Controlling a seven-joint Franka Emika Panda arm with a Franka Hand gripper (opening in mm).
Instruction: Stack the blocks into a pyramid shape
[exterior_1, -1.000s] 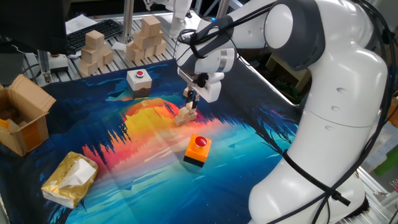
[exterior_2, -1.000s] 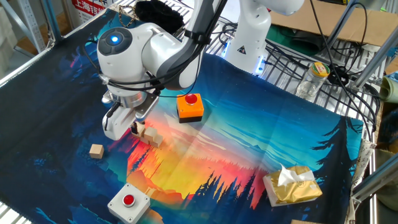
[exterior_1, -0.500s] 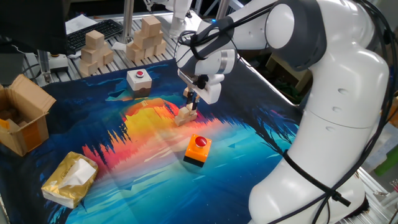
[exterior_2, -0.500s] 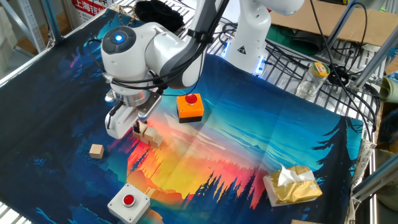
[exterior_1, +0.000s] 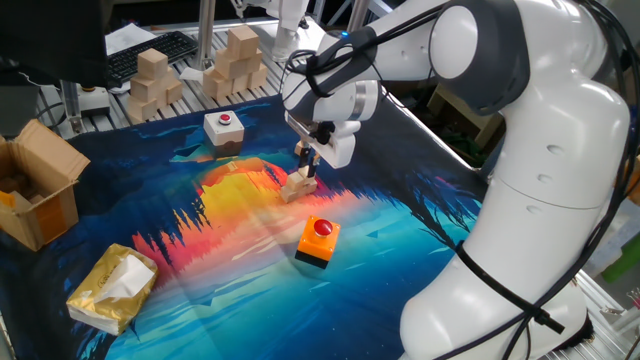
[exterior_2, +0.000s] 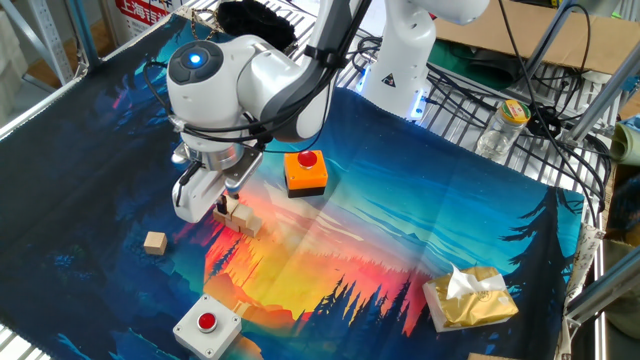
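A: Locate the tiny light-tan wooden cubes (exterior_2: 240, 218).
B: Clustered under the tool (exterior_2: 222, 206); one cube (exterior_2: 154, 241) apart. Orange button box (exterior_2: 305, 171) near. Tool state: cannot tell, arm obstructs.

The pincer (exterior_2: 221, 207) is mostly hidden behind the white wrist, so its opening cannot be told. The blocks (exterior_1: 298, 183) under it are small. The cardboard box (exterior_1: 35, 195) is cut off by the left edge.

Matt wooden blocks (exterior_2: 240, 219) on a printed cloth mat (exterior_2: 400, 220).
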